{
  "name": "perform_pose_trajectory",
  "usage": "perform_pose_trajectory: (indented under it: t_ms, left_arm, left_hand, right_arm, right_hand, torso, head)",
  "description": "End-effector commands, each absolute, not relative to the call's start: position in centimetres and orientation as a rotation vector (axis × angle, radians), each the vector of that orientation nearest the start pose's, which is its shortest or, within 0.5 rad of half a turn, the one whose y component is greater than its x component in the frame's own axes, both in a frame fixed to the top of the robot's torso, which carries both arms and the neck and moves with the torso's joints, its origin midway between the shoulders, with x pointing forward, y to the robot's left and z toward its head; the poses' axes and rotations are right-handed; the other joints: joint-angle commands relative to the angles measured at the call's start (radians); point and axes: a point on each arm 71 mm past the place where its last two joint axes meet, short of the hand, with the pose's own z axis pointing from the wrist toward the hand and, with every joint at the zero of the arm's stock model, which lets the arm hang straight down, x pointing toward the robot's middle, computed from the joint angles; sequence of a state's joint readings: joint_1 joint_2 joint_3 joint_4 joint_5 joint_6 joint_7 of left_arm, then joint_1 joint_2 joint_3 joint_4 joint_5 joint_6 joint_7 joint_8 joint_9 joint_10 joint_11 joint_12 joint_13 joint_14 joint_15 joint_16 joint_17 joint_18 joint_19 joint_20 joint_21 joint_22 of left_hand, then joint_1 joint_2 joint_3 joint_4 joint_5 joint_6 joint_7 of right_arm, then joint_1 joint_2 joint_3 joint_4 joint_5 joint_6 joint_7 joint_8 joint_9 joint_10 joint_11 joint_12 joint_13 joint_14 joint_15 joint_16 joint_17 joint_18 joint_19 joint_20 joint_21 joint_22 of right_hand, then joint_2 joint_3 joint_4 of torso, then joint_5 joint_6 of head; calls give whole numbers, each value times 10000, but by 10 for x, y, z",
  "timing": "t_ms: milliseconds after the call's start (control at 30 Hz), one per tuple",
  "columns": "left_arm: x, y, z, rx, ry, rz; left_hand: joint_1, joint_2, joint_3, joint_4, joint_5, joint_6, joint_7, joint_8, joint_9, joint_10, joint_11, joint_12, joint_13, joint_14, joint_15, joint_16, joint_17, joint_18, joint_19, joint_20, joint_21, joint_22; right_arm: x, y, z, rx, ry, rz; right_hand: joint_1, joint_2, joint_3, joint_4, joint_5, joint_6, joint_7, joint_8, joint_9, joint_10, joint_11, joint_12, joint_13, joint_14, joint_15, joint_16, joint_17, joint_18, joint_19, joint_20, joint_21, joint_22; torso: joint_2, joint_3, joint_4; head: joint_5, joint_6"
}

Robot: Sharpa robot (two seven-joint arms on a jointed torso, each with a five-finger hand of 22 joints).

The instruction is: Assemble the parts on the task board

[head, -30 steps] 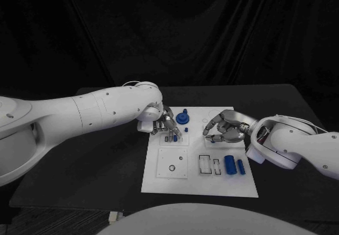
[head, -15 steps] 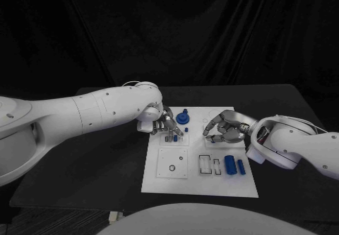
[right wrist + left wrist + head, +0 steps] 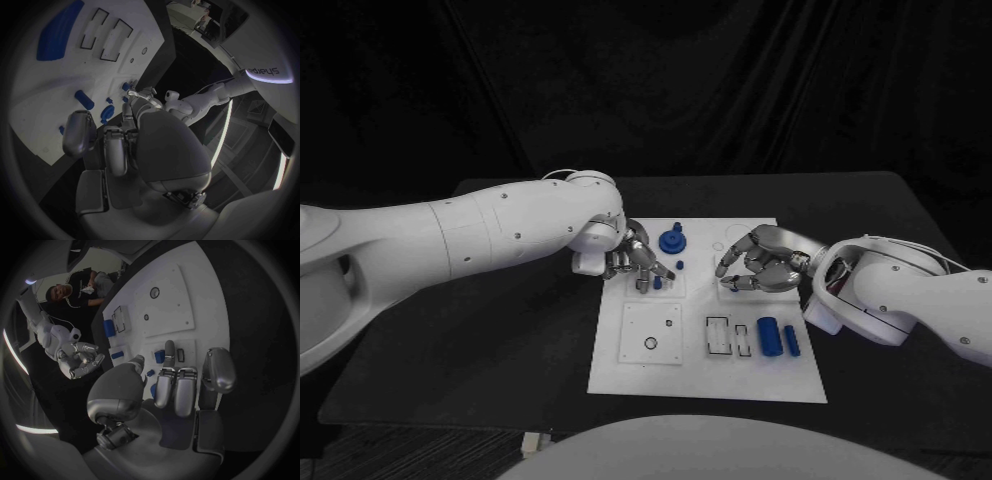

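Note:
The white task board [image 3: 711, 375] lies mid-table. My left hand [image 3: 635, 262] hovers over its far left part, one fingertip [image 3: 169, 347] beside a small blue piece [image 3: 658, 283] [image 3: 159, 356] standing in a slot; nothing is gripped. A blue gear-like part [image 3: 674, 240] and a small blue peg [image 3: 679, 265] stand just beyond that hand. My right hand [image 3: 762, 262] [image 3: 119, 140] hangs over the board's far right part with its fingers curled in and nothing visible in them. A blue cylinder [image 3: 769, 337] [image 3: 59, 30] and a blue bar [image 3: 792, 341] lie near the right edge.
Two empty rectangular slots [image 3: 728, 337] sit left of the cylinder. A square plate with a ring hole [image 3: 652, 343] occupies the board's near left. Bare black table [image 3: 488, 340] surrounds the board, with dark curtains behind.
The small blue piece still stands in the slot by my left fingers, as it did a second ago. My left arm has shifted slightly. The right hand has not moved.

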State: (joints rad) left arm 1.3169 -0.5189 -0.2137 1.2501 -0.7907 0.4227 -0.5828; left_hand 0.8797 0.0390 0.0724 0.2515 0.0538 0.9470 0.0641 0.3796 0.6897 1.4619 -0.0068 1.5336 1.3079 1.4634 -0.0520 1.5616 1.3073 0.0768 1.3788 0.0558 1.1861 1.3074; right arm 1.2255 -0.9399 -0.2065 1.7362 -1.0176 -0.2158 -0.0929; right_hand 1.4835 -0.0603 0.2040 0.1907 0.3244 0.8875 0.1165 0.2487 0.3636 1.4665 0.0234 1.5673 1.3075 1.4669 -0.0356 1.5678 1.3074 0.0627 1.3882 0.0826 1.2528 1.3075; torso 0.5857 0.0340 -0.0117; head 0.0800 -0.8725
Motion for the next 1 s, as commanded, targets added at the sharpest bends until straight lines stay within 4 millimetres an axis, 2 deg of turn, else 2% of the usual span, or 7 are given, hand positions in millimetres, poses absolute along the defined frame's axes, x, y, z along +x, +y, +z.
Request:
perform_pose_trajectory:
  t_ms: [33,167,233,433,800,900,1000]
  left_arm:
    - [495,132,-237,-687,26557,-4568]
    - [493,142,-212,-829,25865,-4876]
    - [491,149,-197,-878,25515,-4989]
    - [493,168,-172,-850,25116,-4880]
    - [517,188,-173,-828,25389,-3923]
    - [526,191,-177,-821,25121,-3401]
    - [533,194,-181,-820,25041,-2971]
  left_hand:
    - [140,-76,-156,56,-63,29,-65,91,76,912,-80,124,2347,1074,-85,92,2635,-14,130,-28,202,1644]
    - [590,-38,-312,25,-61,36,-114,201,207,1030,-129,286,2530,1074,-139,92,2635,-55,276,-80,433,1697]
    - [1626,79,-66,-551,-17,-12,-138,283,307,1089,-146,372,2629,1074,-153,92,2635,-86,373,-93,608,1741]
    - [1901,247,-109,-571,17,55,-161,407,406,1089,-161,372,2629,1074,-158,92,2635,-117,458,-101,786,1782]
    - [1637,369,-772,201,-51,237,-227,422,425,1089,-228,372,2629,1074,-228,92,2635,-157,573,-177,1026,1829]
    - [1473,359,-1075,388,-63,-56,-99,10,182,1089,-134,372,2629,1074,-159,92,2635,-130,457,-145,852,1779]
    - [1376,377,-1232,394,-64,-38,-72,-122,82,1089,-99,372,2629,1074,-132,92,2635,-131,445,-121,850,1778]
  right_arm:
    - [416,-190,-227,1436,20298,9235]
    - [416,-192,-227,1484,20190,9233]
    - [416,-193,-227,1501,20161,9223]
    - [417,-195,-226,1532,20108,9206]
    - [415,-197,-223,1591,19749,9373]
    - [415,-198,-222,1592,19686,9404]
    - [415,-197,-222,1579,19684,9420]
  right_hand:
    - [-150,-1,-12,39,-54,-61,-14,50,-11,1043,79,35,2633,1039,89,30,2634,137,-67,16,-28,1613]
    - [-171,-4,-26,59,-83,-65,-17,57,-19,1043,80,35,2633,1039,88,30,2634,135,-59,16,-19,1617]
    - [-171,-4,-26,59,-83,-65,-17,57,-19,1043,80,35,2633,1039,88,30,2634,135,-59,16,-19,1617]
    - [-180,-2,-31,68,-93,-67,-18,59,-22,1043,80,35,2633,1039,88,30,2634,133,-56,16,-14,1619]
    - [-565,17,-246,475,-520,-96,-47,140,-117,1043,60,35,2633,1039,69,30,2634,74,143,1,243,1705]
    - [-717,69,-320,654,-639,-87,-51,179,-151,1043,69,35,2633,1039,71,30,2634,58,197,-1,308,1727]
    - [-719,73,-320,658,-637,-86,-53,180,-152,1043,68,35,2633,1039,72,30,2634,60,193,-1,299,1725]
  torso:
    - [-4,0,-2]
    - [-10,-1,-7]
    - [-12,-1,-9]
    - [-8,0,-11]
    - [-24,6,4]
    - [-2,4,-2]
    - [20,1,8]
  head:
    - [-17,-2]
    - [-29,-2]
    - [-36,-2]
    - [2,-2]
    - [-87,-2]
    - [-66,-2]
    - [-78,-2]
